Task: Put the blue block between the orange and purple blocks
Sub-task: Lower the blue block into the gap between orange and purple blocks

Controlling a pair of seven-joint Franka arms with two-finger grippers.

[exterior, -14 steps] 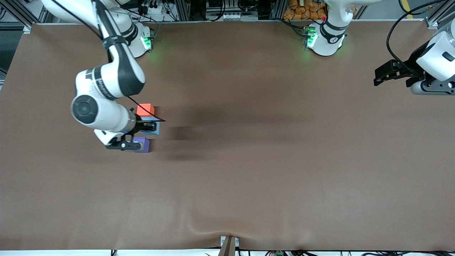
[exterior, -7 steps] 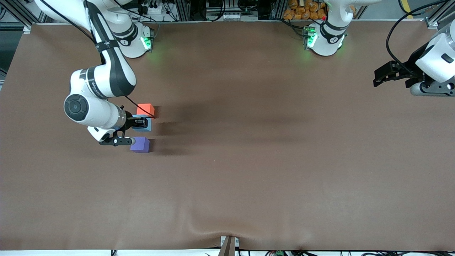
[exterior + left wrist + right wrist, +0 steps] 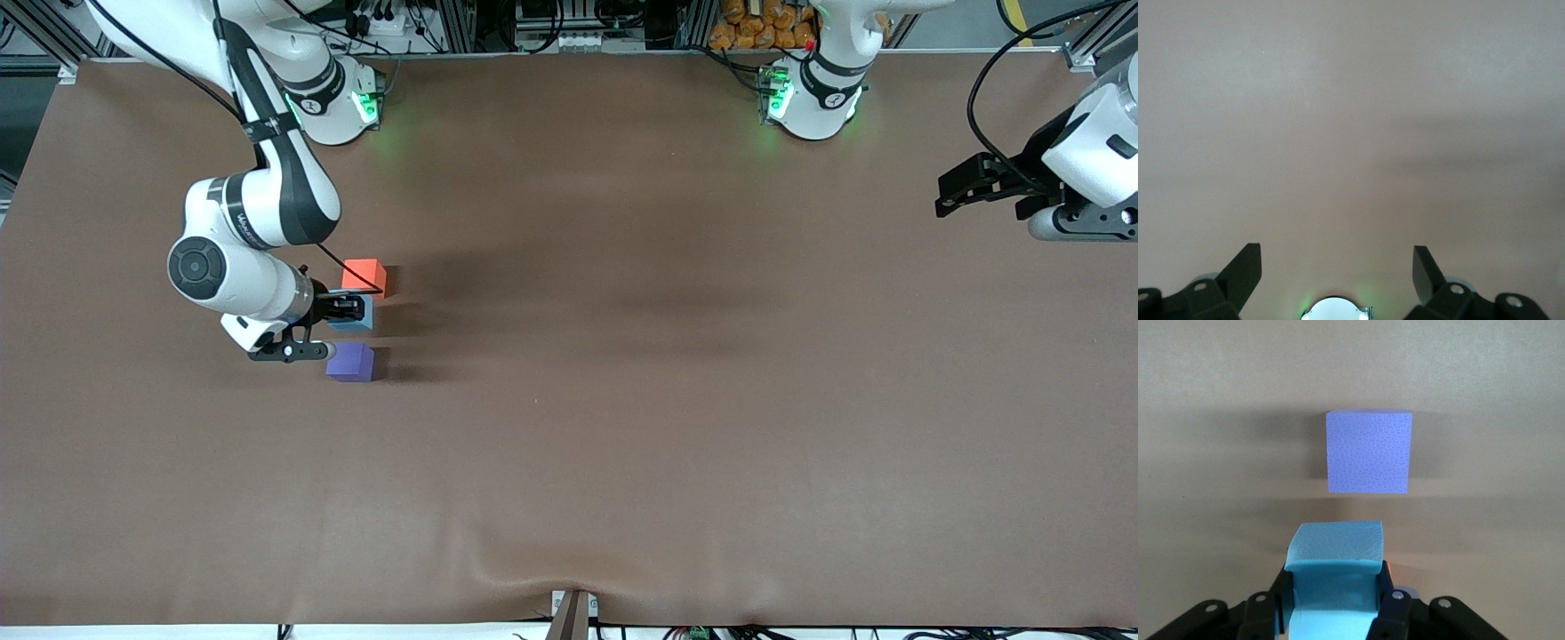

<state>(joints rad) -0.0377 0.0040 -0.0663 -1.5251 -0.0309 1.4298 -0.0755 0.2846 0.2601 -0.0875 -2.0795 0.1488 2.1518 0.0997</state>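
My right gripper point(image 3: 351, 308) is shut on the light blue block point(image 3: 357, 321), between the orange block point(image 3: 364, 275) and the purple block point(image 3: 350, 362). In the right wrist view the blue block point(image 3: 1333, 577) sits squeezed between the black fingers point(image 3: 1283, 595), with the purple block point(image 3: 1369, 451) a short gap away on the table. The blue block is held clear of the table. My left gripper point(image 3: 951, 193) is open and empty, waiting over the left arm's end of the table; its fingertips point(image 3: 1243, 271) show over bare cloth.
The brown tablecloth point(image 3: 622, 356) covers the whole table. The two arm bases point(image 3: 805, 98) stand along the edge farthest from the front camera. A small clamp point(image 3: 573, 613) sits at the edge nearest the front camera.
My right gripper moved with the blue block toward the right arm's end of the table, still between the orange and purple blocks, and lowered slightly. The left arm barely moved.
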